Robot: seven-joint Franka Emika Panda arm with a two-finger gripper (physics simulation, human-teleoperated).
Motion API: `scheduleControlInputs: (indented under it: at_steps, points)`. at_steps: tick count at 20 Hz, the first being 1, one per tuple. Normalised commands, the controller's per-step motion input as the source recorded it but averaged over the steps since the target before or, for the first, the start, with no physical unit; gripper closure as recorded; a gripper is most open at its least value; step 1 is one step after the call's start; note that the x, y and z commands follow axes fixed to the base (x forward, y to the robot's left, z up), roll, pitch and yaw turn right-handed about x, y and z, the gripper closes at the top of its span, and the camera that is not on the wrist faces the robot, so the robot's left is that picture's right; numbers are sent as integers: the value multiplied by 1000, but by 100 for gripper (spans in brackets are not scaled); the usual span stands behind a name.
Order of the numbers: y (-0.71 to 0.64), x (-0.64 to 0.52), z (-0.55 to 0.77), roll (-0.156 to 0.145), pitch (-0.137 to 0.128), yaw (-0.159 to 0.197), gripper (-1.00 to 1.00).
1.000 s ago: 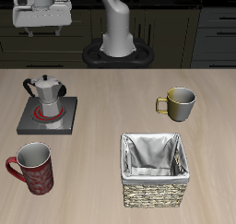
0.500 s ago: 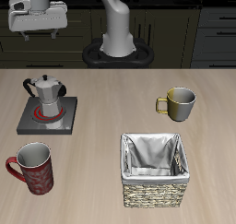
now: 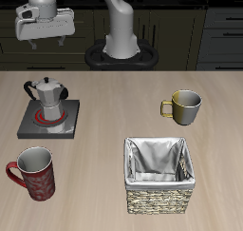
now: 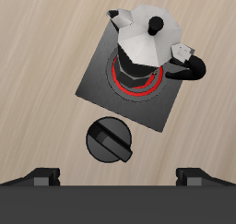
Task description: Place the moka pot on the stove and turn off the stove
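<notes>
The silver moka pot (image 3: 45,93) with black handle and knob stands upright on the stove (image 3: 59,125), over the burner. The wrist view shows the moka pot (image 4: 147,45) from above, a red glowing ring around its base on the stove (image 4: 97,76). The stove's black knob (image 4: 109,141) lies beside the pot, nearer my fingers. My gripper (image 3: 49,37) hangs high above the stove, well clear of the pot. It is open, with nothing between its fingertips (image 4: 44,177), which stand far apart in the wrist view around the gripper (image 4: 119,176).
An olive-gold mug (image 3: 183,106) stands across the table from the stove. A red patterned mug (image 3: 32,172) sits near the front edge, just in front of the stove. A wicker basket (image 3: 159,175) with grey lining is beside it.
My gripper has shifted a little lower and tilted slightly above the stove. The moka pot and the other things have not moved.
</notes>
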Motion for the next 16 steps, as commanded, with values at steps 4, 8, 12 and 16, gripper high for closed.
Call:
scheduleControlInputs:
  at_steps: [4, 8, 12, 16]
  points:
    - [64, -264, -92, -36, -61, 42, -100]
    - [12, -242, -23, -160, -129, 85, -100]
    - [118, -101, 8, -40, -31, -53, -100]
    - [208, 10, 95, -9, -62, 37, -100]
